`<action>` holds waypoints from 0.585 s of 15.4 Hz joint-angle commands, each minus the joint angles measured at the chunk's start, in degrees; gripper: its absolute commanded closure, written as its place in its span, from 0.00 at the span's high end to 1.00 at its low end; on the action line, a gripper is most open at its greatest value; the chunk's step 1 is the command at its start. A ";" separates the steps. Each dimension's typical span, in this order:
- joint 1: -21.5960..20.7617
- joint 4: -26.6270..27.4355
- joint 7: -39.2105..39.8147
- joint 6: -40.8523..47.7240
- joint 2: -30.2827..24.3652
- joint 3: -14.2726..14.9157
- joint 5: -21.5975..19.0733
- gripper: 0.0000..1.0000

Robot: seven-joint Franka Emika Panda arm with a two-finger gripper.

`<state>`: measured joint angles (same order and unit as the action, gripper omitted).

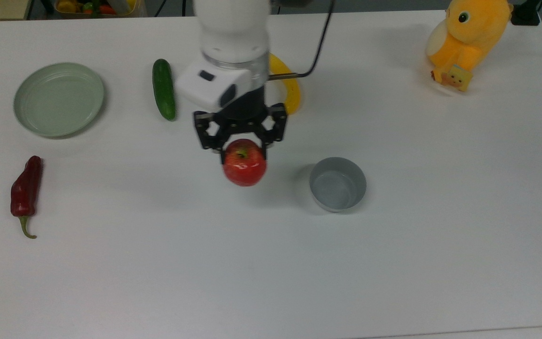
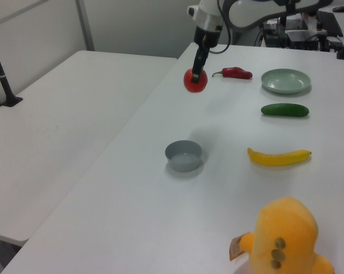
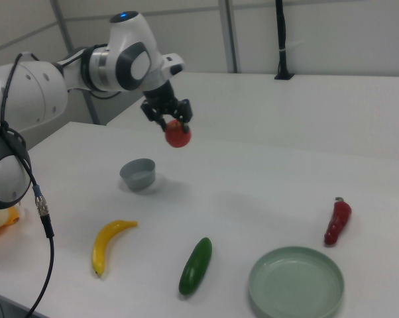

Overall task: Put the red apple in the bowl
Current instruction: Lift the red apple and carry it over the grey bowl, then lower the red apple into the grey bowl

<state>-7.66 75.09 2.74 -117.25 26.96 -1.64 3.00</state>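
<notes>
The white table [image 1: 393, 263] carries everything. Above it, the gripper [image 1: 242, 141] pinches the red apple [image 1: 245, 168] by its upper part, holding it in the air just to the top view's left of the bowl [image 1: 338, 183]. The bowl stands on the table with nothing in it.
</notes>
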 commanded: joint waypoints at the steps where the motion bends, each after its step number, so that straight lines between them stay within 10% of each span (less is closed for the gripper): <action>1: -5.24 2.52 -5.02 -0.09 -1.30 0.67 -0.54 0.25; 9: -11.67 2.61 -12.83 -10.17 5.64 -0.73 0.25 0.27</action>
<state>-18.22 77.20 -5.71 -121.60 30.09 -1.77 3.01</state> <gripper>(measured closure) 0.304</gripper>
